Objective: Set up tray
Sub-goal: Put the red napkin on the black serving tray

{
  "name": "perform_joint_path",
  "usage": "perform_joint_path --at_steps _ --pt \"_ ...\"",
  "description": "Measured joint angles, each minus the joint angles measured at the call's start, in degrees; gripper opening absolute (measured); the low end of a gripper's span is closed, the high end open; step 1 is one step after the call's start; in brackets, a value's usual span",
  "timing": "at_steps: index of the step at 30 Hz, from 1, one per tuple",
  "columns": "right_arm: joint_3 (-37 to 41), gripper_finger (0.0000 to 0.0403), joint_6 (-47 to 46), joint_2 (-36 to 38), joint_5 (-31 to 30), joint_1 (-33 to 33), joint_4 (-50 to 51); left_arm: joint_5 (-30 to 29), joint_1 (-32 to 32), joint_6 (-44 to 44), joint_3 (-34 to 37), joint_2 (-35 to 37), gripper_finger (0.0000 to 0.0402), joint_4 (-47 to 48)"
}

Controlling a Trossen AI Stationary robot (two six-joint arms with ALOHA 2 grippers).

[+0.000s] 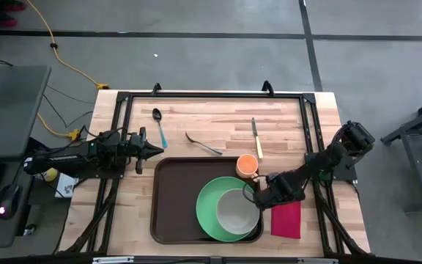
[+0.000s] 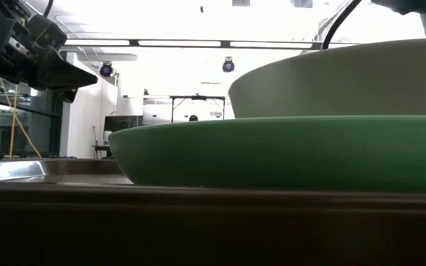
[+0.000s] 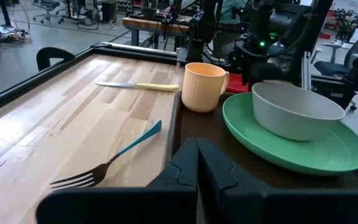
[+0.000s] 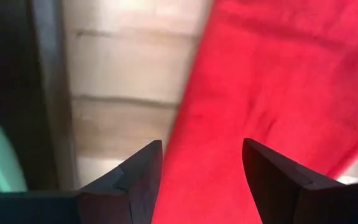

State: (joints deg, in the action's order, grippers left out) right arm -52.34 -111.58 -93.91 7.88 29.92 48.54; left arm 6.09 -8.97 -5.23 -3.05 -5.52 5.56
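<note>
High view: I see the left gripper (image 1: 154,152) clenched, empty, just left of the tray (image 1: 173,205). The right gripper (image 1: 264,199) reaches over the napkin (image 1: 286,219) beside the tray's right rim. The plate (image 1: 209,209), bowl (image 1: 235,210) and cup (image 1: 247,166) sit on the tray.

Low view: the plate blocks most of the table.

Left wrist view: a fork (image 3: 107,165) and knife (image 3: 137,86) lie on bare wood.

Right wrist view: jaws released above the napkin.
</note>
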Motion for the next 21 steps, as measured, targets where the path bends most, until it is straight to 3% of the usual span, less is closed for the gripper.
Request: perform_joint_path --at_steps 10,21 --pt "0.00 0.0200 4.86 -0.02 -4.53 -6.09 1.79 -0.02 -0.02 0.31 0.00 0.00 0.0031 0.00" --pt "1.89 0.0200 4.53 -0.02 -3.26 -6.84 0.66 -0.04 0.00 0.26 0.00 0.00 0.0031 0.00"
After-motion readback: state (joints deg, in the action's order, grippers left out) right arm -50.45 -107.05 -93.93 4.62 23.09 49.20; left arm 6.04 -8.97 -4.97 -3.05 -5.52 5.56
